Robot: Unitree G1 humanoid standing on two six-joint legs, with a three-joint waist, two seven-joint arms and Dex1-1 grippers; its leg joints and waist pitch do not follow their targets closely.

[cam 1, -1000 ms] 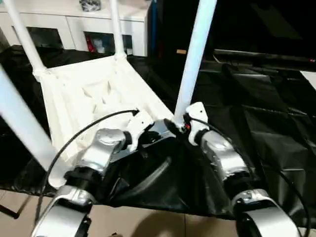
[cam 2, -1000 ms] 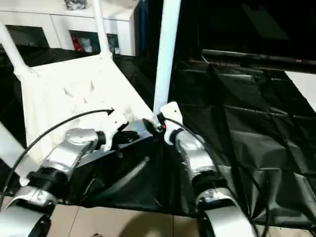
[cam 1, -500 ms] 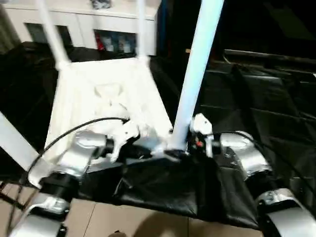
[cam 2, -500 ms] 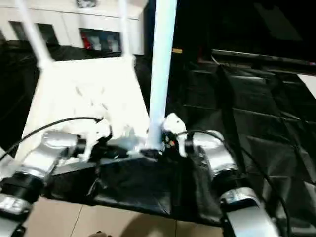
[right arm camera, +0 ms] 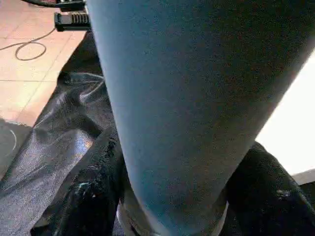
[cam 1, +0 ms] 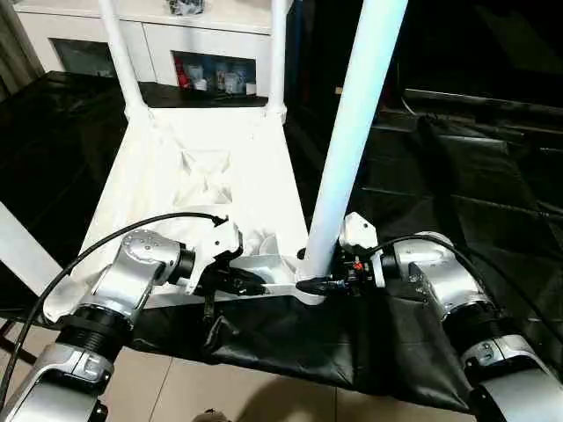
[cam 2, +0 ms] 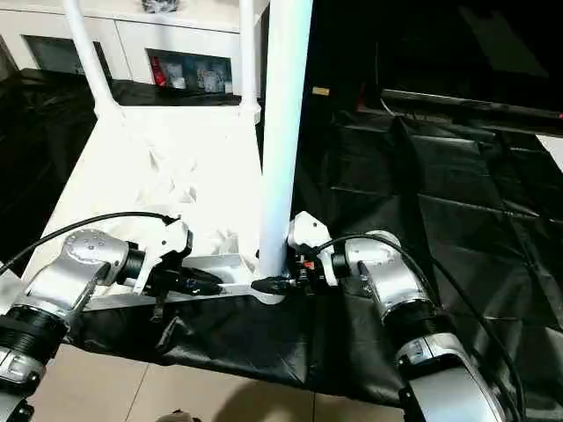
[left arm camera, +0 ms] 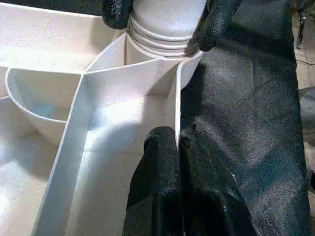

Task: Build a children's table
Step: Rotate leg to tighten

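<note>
The tabletop (cam 1: 202, 176) is lying upside down on a black, creased sheet (cam 1: 457, 185), its white plastic underside showing a grid of thin ribs and a moulded star-like pattern in the middle. Three smooth, tapered white tube legs are standing up from its round corner sockets: two thin-looking ones at the far corners (cam 1: 123, 61) (cam 1: 277, 53), and a thick near leg (cam 1: 352, 141) rising at the near right corner. A fourth leg (cam 1: 22, 251) is slanting across the near left edge. The right gripper (cam 1: 310, 286) is closing on the base of the near leg, its two black textured fingers (left arm camera: 216, 22) pressing either side of the ringed end just above the socket. The left gripper (left arm camera: 178, 147) is pinching the thin rim wall of the tabletop beside that socket, one black finger (left arm camera: 157, 187) inside the wall and one outside. A white cabinet (cam 1: 193, 44) with glass fronts is standing behind the sheet. Beige floor tiles (cam 1: 220, 391) are showing at the near edge.
</note>
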